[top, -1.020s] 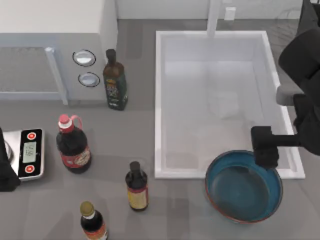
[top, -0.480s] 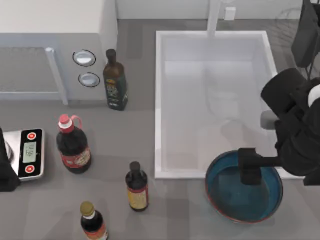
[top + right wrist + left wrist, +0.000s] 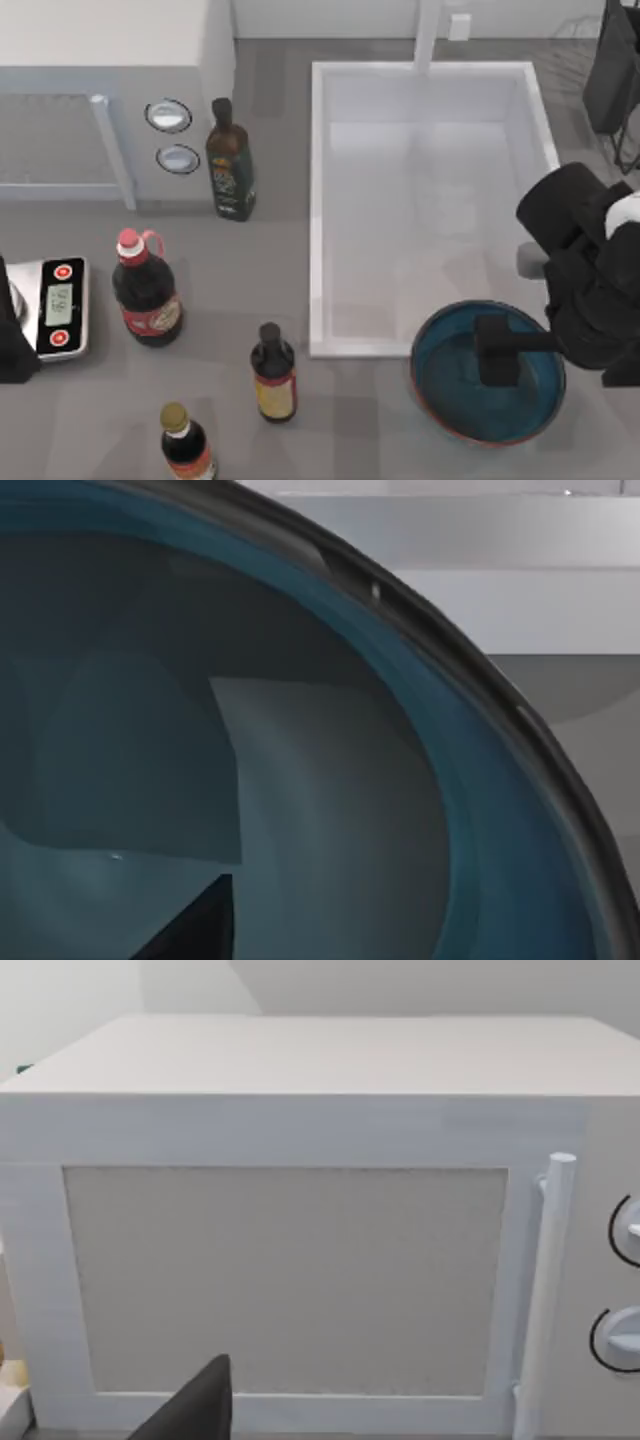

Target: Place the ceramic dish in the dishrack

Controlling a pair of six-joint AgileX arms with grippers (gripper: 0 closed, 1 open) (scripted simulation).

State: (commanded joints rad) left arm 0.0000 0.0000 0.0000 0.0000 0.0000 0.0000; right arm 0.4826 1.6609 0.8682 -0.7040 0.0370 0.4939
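right gripper (image 3: 500, 352) hangs over the ceramic dish (image 3: 450, 400), above its inner part, a bit to the side near the sink. how far its fingers are apart, cannot tell from the pics. no sign it has hold of anything. in right wrist view the ceramic dish (image 3: 330, 780) is very close, teal inside w/ dark rim, white sink wall behind it.

the dish sits on the grey table (image 3: 350, 430) at front right, its far edge lying over the front right corner of the white sink (image 3: 318, 200).

front left area: small bottle w/ gold cap (image 3: 183, 443), dark bottle w/ yellow label (image 3: 272, 373), then big bottle w/ red cap (image 3: 145, 290) and a small scale (image 3: 58, 305) at left edge. left arm (image 3: 12, 340) is parked by the scale; its gripper state cannot tell.

farther: tall dark green bottle (image 3: 230, 165) just beside the microwave (image 3: 100, 70). left wrist view faces the microwave door (image 3: 285, 1280) and handle (image 3: 545, 1290).

farthest, top right corner: the dishrack (image 3: 572, 45), thin wire bars, partly seen, well apart from the dish.
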